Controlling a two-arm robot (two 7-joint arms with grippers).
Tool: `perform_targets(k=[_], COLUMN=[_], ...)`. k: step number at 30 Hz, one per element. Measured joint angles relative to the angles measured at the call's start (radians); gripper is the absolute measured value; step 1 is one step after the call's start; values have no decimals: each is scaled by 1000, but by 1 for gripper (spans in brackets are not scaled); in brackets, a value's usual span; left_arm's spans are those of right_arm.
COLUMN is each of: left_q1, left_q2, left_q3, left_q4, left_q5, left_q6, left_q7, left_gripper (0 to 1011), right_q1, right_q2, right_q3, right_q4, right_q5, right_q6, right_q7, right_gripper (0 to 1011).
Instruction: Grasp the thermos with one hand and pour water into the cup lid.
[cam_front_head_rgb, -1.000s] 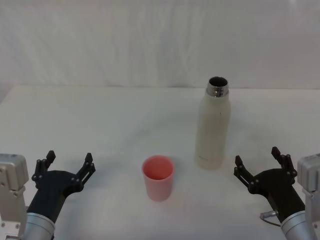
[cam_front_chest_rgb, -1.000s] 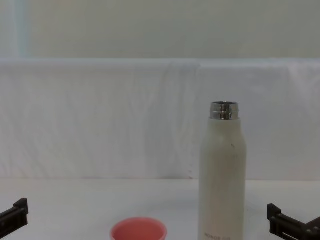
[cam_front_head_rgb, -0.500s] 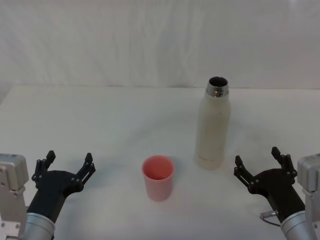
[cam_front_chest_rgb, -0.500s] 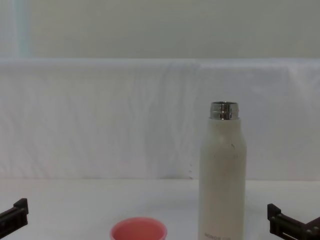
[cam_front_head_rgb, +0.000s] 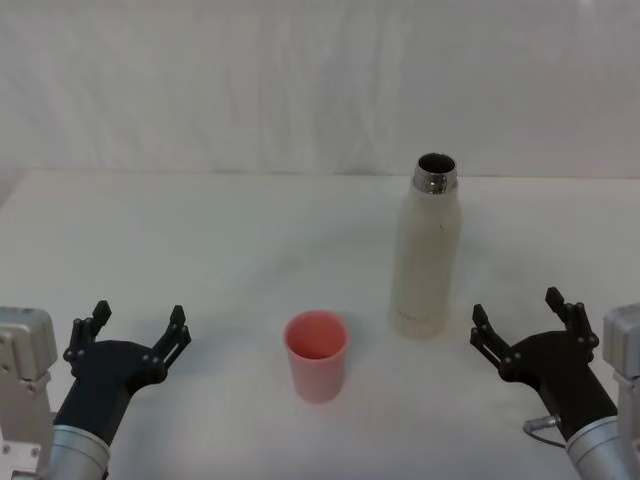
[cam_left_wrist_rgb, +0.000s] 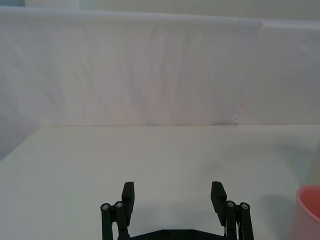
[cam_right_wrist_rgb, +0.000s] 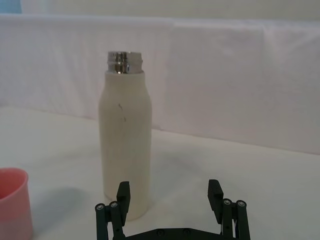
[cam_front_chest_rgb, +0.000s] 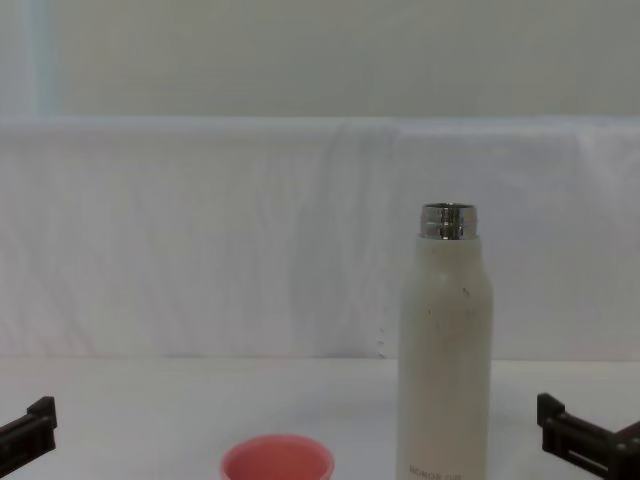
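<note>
Two black grippers, one cup, one bottle on a white table (cam_front_head_rgb: 200, 240). Nearest, at 7 o'clock in the head view: left gripper (cam_front_head_rgb: 135, 326), fingers spread wide, holding nothing, hovering low over the tabletop. Opposite, at 5 o'clock: right gripper (cam_front_head_rgb: 515, 318), likewise spread and empty, fingertips pointing toward the far wall, just beside the bottle's base but not touching it. Between the two, slightly near of centre at 6 o'clock: one cup lid (cam_front_head_rgb: 316, 355), pink, upright, mouth open, standing alone. Farther back, at 1 o'clock from the cup and near it but apart: one thermos (cam_front_head_rgb: 426, 258), cream-white, upright, uncapped, steel neck (cam_front_head_rgb: 436, 172) showing a dark opening. Seen from the right wrist: thermos (cam_right_wrist_rgb: 125, 145) standing just beyond the open fingers (cam_right_wrist_rgb: 123, 192), off to one side of the gap. Farthest: white draped backdrop (cam_front_head_rgb: 320, 80) across the whole rear.
</note>
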Motion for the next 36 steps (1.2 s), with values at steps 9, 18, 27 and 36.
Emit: perform_targets(k=[9, 18, 27, 36], left_q1=[0, 0, 0, 0], left_q2=[0, 0, 0, 0], left_q3=[0, 0, 0, 0], left_q4=[0, 0, 0, 0], left_q5=[0, 0, 0, 0], left_q6=[0, 0, 0, 0], left_q7=[0, 0, 0, 0], left_gripper=[1001, 1001, 1001, 1001], right_q1=[-10, 11, 49, 99], right_q2=[-3, 14, 27, 33], right_q3=[24, 34, 37, 27], right_q4=[-44, -67, -57, -22], right_q5=[25, 48, 82, 113], right_q6=[28, 107, 152, 181], right_q7=[68, 154, 204, 227], right_gripper=[1002, 1002, 1002, 1002])
